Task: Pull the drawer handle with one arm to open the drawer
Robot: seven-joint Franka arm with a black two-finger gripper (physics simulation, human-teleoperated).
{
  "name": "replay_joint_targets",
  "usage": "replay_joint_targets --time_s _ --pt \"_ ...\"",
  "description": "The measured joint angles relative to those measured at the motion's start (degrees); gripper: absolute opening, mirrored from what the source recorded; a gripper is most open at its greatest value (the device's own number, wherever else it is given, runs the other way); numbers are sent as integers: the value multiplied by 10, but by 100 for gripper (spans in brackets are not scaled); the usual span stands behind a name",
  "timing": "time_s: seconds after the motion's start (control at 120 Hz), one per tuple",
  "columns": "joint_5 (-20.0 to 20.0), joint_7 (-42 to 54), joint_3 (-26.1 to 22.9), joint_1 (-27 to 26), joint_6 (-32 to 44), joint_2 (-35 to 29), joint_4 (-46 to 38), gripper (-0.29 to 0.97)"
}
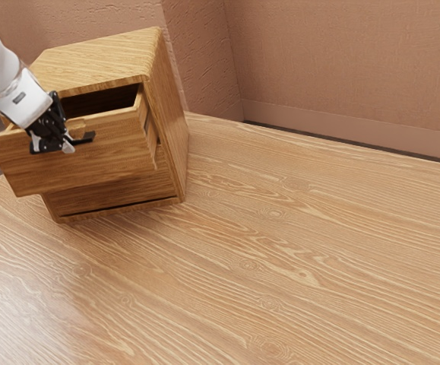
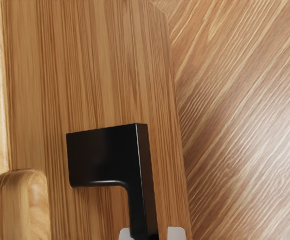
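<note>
A small wooden cabinet (image 1: 166,99) stands at the back of the exterior view's left. Its upper drawer (image 1: 90,163) is pulled well out, leaving a dark gap above its front panel. The lower drawer (image 1: 113,199) sits flush in the cabinet. My gripper (image 1: 52,141) is at the upper drawer's front, shut on the black drawer handle (image 1: 83,138). In the wrist view the L-shaped black handle (image 2: 109,160) stands off the drawer front (image 2: 84,75), and a white fingertip (image 2: 126,233) shows on either side of its bar.
The cabinet rests on a wide wooden surface (image 1: 295,258) that stretches toward the exterior view's right. A brown wall with a corner (image 1: 204,53) rises right behind the cabinet.
</note>
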Motion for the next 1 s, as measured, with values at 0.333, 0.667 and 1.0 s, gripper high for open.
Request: replay_joint_targets --time_s 0.333,0.667,1.0 --pt "5 -7 0 -7 2 -54 -56 -11" --pt "7 -11 -1 -16 2 -108 -109 -11" --pt "7 -13 -8 -18 1 -170 -164 -11"
